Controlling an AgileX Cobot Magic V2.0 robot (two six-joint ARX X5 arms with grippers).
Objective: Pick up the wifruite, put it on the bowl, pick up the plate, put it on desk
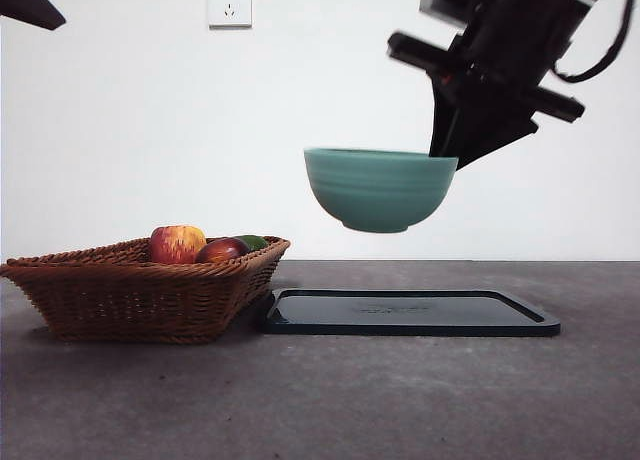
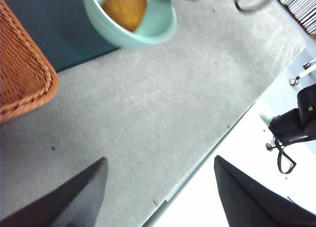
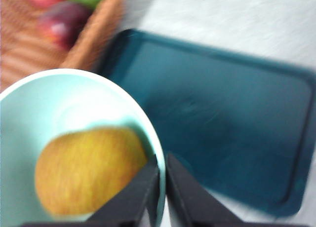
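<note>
The right gripper [image 1: 443,152] has the teal-green bowl [image 1: 379,189] in the air, its fingers [image 3: 148,187] pinching the bowl's rim, one inside the wall and one outside. The bowl hangs level, clear above the flat black tray [image 1: 410,313], with open space between its foot and the tray. Inside it sits the kiwifruit [image 3: 89,170], brown-yellow and rounded, lying on the bowl's floor just beside the inner finger. So the fruit step looks done, and this is the carrying step.

What matters now is where the bowl sits against the bare bench [image 1: 330,400]: it is straight over the tray, so a set-down on the bench calls for a sideways or forward shift past the tray's edge before lowering. The wicker basket [image 1: 140,290] stands touching or nearly touching the tray on one side, holding an apple [image 1: 177,244], a dark red fruit [image 1: 222,250] and something green, so the open side away from the basket looks the safer way.

The left gripper [image 2: 158,187] waits well apart over bare bench, fingers spread wide and holding nothing.

No brand or label can be read; the tray's centre bears a faint mark, too small to make out.
</note>
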